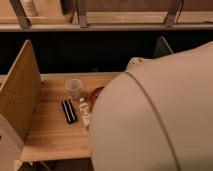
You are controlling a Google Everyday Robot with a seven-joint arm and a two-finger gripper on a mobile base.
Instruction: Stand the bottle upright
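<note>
The bottle (85, 112) is slim and whitish with a pale label. It lies on its side on the wooden table (50, 135), with its length running from far to near. It is just right of the black rectangular bar (68, 111), which lies parallel to it. My gripper does not show in the camera view. Only the large pale body of my arm (160, 115) shows, filling the right half of the view and reaching down to the bottle's right side.
A clear plastic cup (74, 87) stands upright behind the bar and bottle. A brown round object (96, 94) sits right of the cup, partly hidden by my arm. A tall wooden divider (20, 95) borders the table's left side. A shelf with metal legs (82, 15) runs along the back.
</note>
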